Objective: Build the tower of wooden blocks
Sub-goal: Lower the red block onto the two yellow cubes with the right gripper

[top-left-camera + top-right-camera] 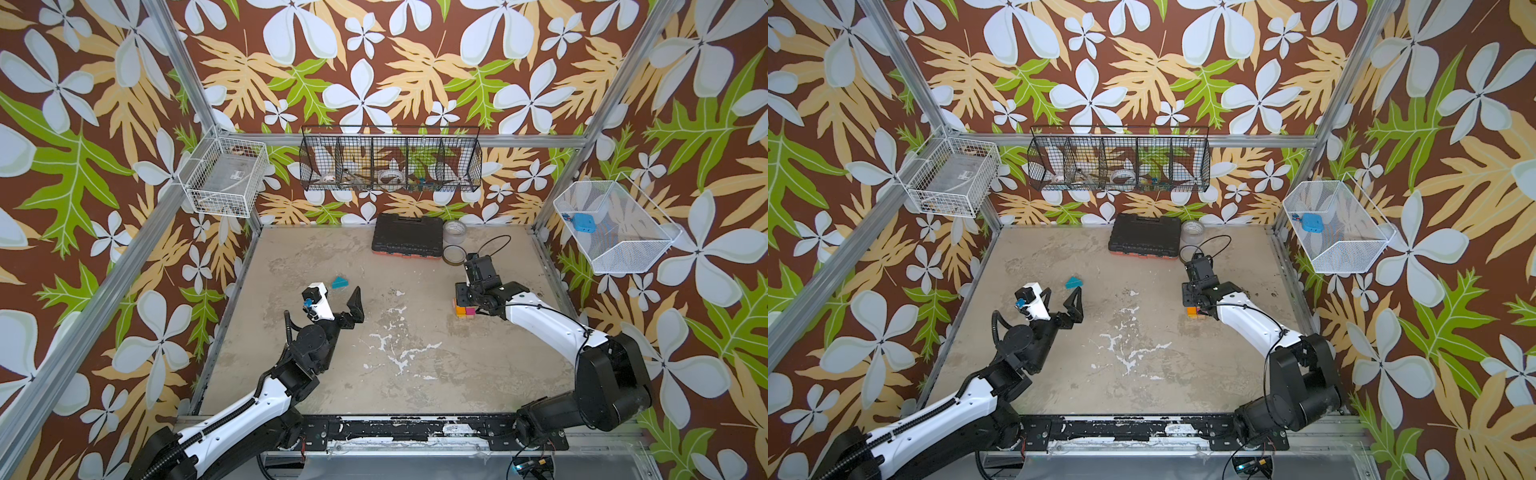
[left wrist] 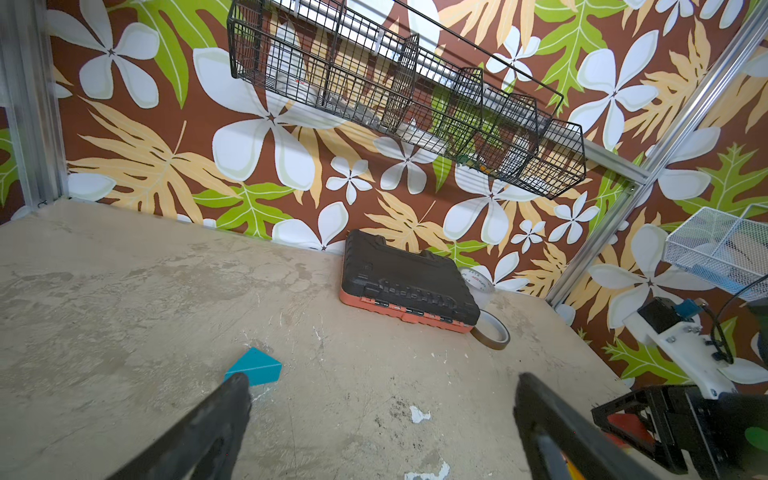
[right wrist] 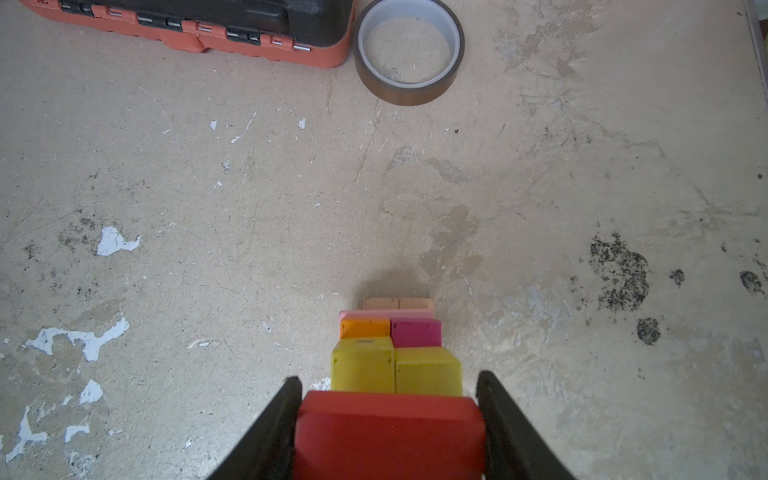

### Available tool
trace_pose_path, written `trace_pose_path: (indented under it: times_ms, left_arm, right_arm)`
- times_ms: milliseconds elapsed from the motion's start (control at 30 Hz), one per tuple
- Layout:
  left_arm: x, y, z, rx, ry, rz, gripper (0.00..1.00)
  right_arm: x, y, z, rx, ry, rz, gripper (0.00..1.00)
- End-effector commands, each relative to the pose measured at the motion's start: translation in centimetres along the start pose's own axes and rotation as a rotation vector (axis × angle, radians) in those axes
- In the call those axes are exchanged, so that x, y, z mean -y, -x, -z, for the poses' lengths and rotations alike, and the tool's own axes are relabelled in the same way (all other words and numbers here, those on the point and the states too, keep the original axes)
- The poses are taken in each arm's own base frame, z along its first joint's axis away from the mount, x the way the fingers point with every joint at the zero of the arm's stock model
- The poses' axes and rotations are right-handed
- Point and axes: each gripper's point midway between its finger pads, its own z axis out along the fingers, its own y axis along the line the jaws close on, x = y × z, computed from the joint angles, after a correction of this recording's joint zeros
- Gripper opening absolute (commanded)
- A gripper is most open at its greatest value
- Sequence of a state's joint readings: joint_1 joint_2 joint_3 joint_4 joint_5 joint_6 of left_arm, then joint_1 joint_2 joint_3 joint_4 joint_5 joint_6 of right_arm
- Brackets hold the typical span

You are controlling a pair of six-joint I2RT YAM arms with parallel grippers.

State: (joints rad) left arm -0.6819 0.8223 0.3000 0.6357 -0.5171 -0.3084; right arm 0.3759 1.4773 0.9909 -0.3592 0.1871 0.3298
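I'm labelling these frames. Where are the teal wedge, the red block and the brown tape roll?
teal wedge (image 2: 252, 362): left wrist view, on its upper face.
red block (image 3: 388, 432): right wrist view, middle of its broad face.
brown tape roll (image 3: 409, 94): right wrist view, on its outer wall.

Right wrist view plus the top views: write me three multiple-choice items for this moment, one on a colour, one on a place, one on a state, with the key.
1. What colour is the brick between the right gripper's fingers? A teal; B red; C plain wood.
2. Where does the teal wedge lie? A in the right gripper; B on top of that brick; C on the table, ahead of the left gripper.
3. How do the left gripper's jaws stand? A open and empty; B shut on the teal wedge; C shut on nothing.

Key: 1 B, the right wrist view shows the brick clamped between the fingers is red. 2 C, both top views show it lying by itself on the table. 3 A, the left wrist view shows the fingers wide apart with nothing between them.
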Motion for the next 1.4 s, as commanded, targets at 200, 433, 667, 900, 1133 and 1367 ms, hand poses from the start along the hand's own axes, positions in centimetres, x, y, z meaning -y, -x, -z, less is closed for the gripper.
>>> trace_pose_path:
  times_ms: [200,433,667,900,1133,1367]
  left_arm:
    - [0.1,0.4,-0.2,0.015,0.003,-0.001,1.00]
    - [0.1,0.4,-0.2,0.016,0.002,0.000,1.00]
    - [0.1,0.4,-0.2,0.015,0.002,0.000,1.00]
    - [0.1,0.2,-0.3,0.011,0.003,-0.002,1.00]
    - [0.2,0.2,-0.3,0.007,0.000,-0.001,1.00]
    - [0.3,0.1,-0.4,0.004,-0.003,-0.002,1.00]
  right_arm:
    - [0.1,0.0,-0.7,-0.010,-0.015,-0.007,0.38]
    - [0.7,-0.3,-1.3,-0.026,-0.035,-0.014,0.38]
    - [1.1,-0.4,-1.5,-0.031,-0.036,-0.023,0.42]
    - [0.7,-0.4,-1.7,-0.033,-0.019,-0.020,0.44]
    - [0.6,-0.5,-1.8,-0.035,-0.013,-0.017,0.46]
    - [0.4,-0.4,-1.8,-0.032,-0.002,-0.018,0.47]
